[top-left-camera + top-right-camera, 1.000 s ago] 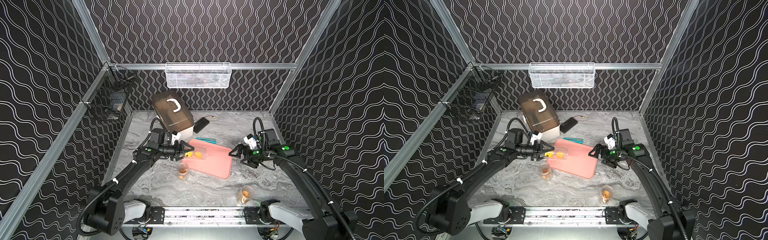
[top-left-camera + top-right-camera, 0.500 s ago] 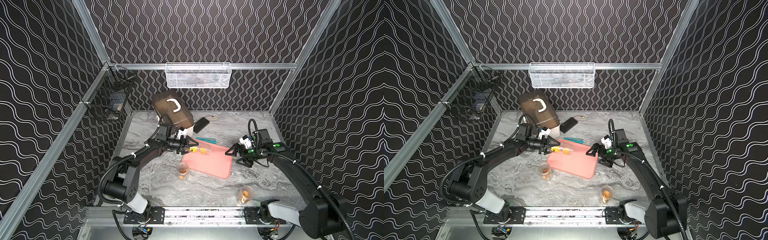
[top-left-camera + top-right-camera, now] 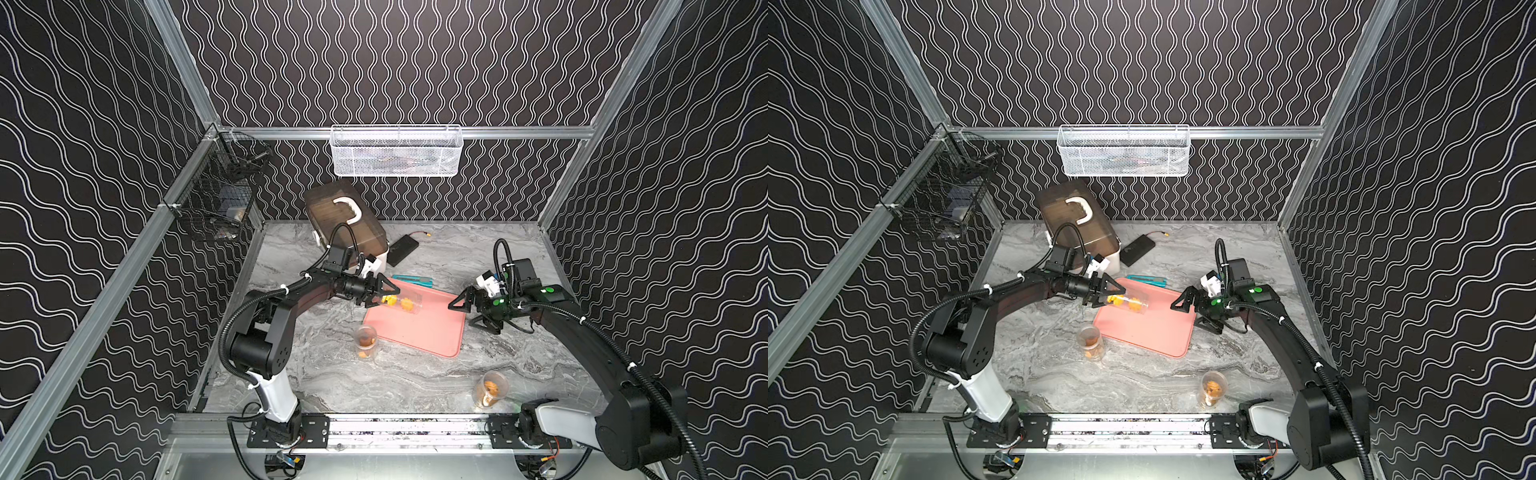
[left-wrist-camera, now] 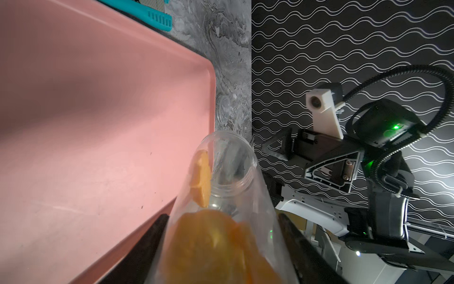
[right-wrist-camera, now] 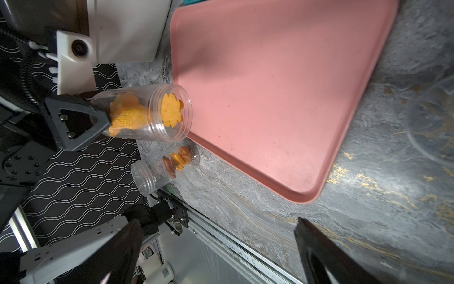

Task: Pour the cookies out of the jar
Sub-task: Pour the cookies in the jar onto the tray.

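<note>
Several cookies [image 5: 172, 112] sit in the jar [image 5: 147, 132], which the left gripper [image 3: 383, 296] clamps shut around near its base, tipped about level with its open mouth over the tray [image 3: 419, 336]. None lies on the tray, so the pour is only beginning. Next, the wrist must roll the mouth lower. One cookie seems to rest at the rim, though the wall blurs it. The left arm reaches forward, low. The right gripper [image 3: 471, 316] hangs wide open and empty beside the tray.

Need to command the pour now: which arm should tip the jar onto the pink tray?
Left. The left gripper is shut on the clear jar, held nearly level with its open mouth at the pink tray's edge and the cookies inside. The right gripper is open, empty, beside the tray.
</note>
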